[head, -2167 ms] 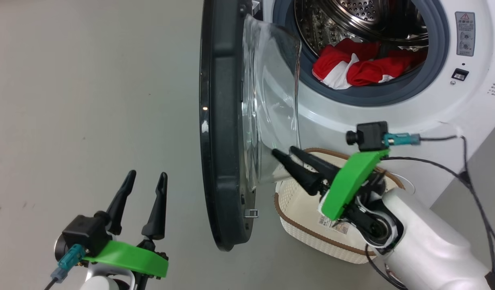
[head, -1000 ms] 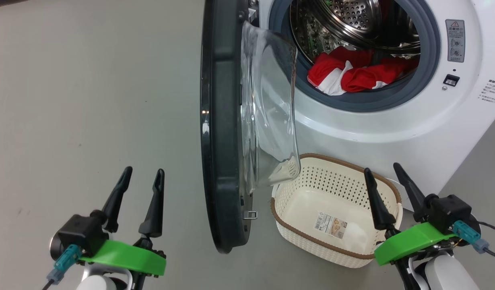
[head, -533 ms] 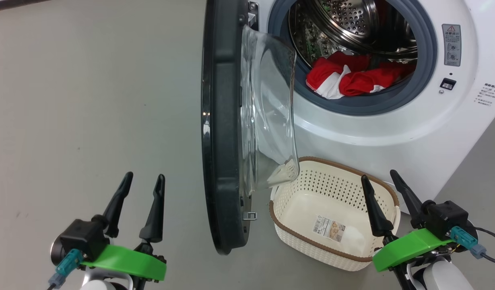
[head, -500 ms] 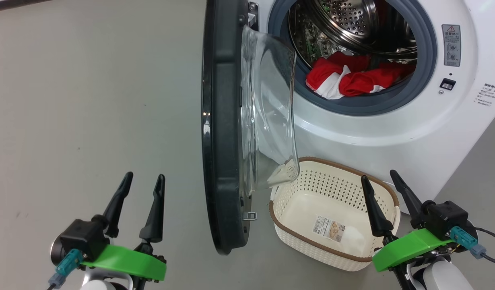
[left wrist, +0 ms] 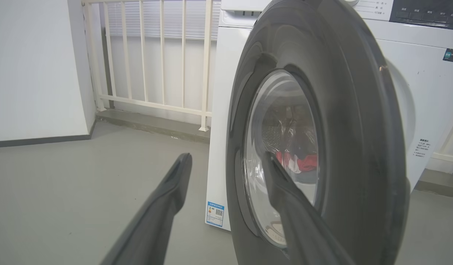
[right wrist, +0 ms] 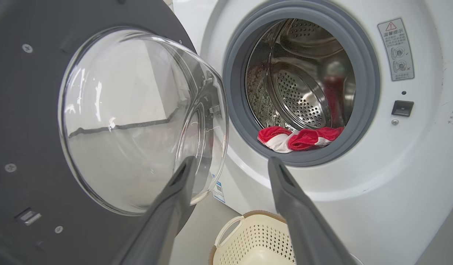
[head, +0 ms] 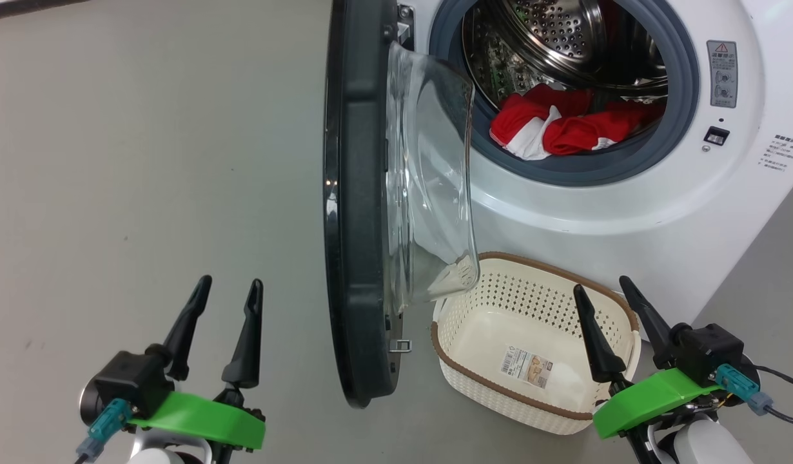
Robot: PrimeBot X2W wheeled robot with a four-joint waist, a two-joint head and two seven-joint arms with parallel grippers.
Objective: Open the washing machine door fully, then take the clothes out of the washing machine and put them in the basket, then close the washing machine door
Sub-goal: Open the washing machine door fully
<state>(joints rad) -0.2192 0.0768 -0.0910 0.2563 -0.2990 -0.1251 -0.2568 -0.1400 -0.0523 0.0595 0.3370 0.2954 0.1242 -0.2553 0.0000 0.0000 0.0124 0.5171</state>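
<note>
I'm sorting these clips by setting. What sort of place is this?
Probably a laundry corner or utility area: a white front-loading washing machine with red clothes in its drum, a cream basket on the grey floor, and a white railing behind.

Stickers, print too small to read
On the washing machine front: grey sticker with a red warning triangle, right of the drum; blue label with QR code, at its lower corner.
</note>
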